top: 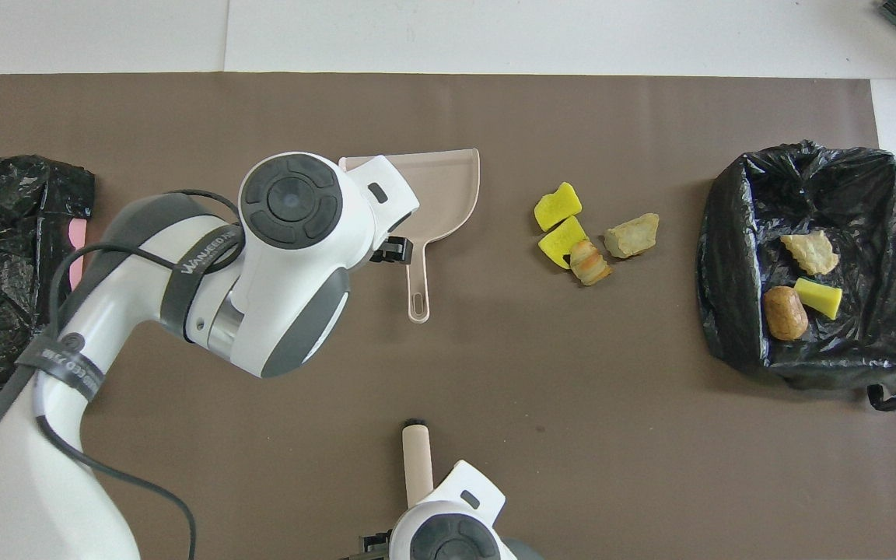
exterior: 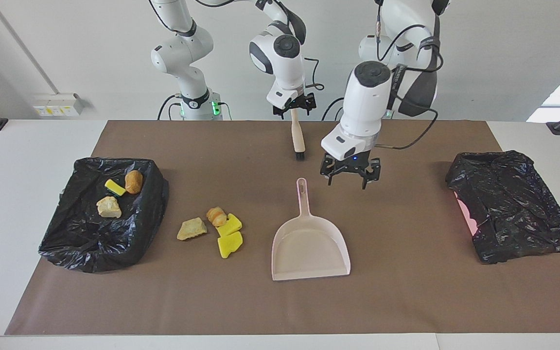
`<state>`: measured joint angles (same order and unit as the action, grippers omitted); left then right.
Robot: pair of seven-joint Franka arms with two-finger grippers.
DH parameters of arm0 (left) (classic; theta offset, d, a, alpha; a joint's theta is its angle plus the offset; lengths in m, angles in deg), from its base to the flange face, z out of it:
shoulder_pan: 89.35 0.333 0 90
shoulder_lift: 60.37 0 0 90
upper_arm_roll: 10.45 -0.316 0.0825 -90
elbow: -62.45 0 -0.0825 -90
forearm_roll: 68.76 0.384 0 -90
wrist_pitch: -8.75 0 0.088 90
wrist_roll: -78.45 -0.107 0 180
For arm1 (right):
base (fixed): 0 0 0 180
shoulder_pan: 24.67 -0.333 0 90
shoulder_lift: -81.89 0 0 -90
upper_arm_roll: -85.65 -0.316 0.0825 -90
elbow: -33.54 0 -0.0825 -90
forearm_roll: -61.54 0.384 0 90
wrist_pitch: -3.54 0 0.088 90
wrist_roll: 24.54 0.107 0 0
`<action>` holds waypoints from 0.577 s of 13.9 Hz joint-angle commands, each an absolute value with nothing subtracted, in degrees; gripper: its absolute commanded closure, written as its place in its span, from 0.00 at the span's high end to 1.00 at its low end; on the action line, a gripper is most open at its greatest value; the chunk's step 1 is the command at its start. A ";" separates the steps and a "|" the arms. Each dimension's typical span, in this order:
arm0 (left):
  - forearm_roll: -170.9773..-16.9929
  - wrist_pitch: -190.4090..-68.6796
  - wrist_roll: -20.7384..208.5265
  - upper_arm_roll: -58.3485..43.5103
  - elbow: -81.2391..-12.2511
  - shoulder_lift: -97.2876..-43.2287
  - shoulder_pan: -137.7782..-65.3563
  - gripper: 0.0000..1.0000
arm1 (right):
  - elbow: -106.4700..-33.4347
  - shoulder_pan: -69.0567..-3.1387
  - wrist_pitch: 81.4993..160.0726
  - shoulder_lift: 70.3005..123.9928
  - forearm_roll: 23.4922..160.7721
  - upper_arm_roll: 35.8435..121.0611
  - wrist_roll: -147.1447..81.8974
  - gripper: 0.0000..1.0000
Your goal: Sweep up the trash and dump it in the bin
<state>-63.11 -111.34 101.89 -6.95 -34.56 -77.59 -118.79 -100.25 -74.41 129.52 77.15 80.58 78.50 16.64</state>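
A mat [exterior: 396,301] covers the middle of the surface [exterior: 27,141]. A dustpan [exterior: 310,245] lies at its centre, handle pointing toward the robots. Beside it, toward the right arm's end, four pieces of trash [exterior: 223,228] lie close together on the mat. Farther toward that end sits a bin [exterior: 90,243] with three more scraps [exterior: 114,194] inside. At the left arm's end lies a crumpled bag [exterior: 513,209]. The left gripper [exterior: 350,174] hangs just beside the dustpan's handle tip, toward the left arm's end. The right gripper [exterior: 294,108] is over the mat's edge nearest the robots, open and empty above a brush [exterior: 298,138] that lies on the mat, well apart from the dustpan.
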 commanded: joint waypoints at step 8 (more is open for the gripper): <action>-61.64 -120.36 110.62 -8.07 -35.90 -83.93 -124.51 1.00 | -107.53 -77.85 133.97 75.04 81.85 78.62 17.91 1.00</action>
